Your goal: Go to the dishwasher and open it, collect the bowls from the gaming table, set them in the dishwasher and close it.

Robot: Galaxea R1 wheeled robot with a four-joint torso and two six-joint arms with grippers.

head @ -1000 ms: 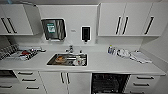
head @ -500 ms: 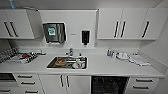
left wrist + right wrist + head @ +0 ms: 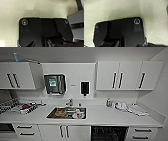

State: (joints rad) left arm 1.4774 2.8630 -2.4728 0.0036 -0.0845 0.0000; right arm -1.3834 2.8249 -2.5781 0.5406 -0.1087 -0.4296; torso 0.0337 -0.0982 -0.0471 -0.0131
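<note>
Facing the white bench [image 3: 105, 115], the robot sees the dishwasher [image 3: 109, 133] under the bench's front edge, near the right end, with its dark inside showing, so it looks open already. Getting the bowls and closing it are left, I think. I cannot tell if either tool is open or closed.

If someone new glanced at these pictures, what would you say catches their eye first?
Probably the steel sink set in the middle of the white counter, with dishes inside. Next, the dark opening of the dishwasher under the counter to the sink's right, and the paper towel dispenser on the wall above.
</note>
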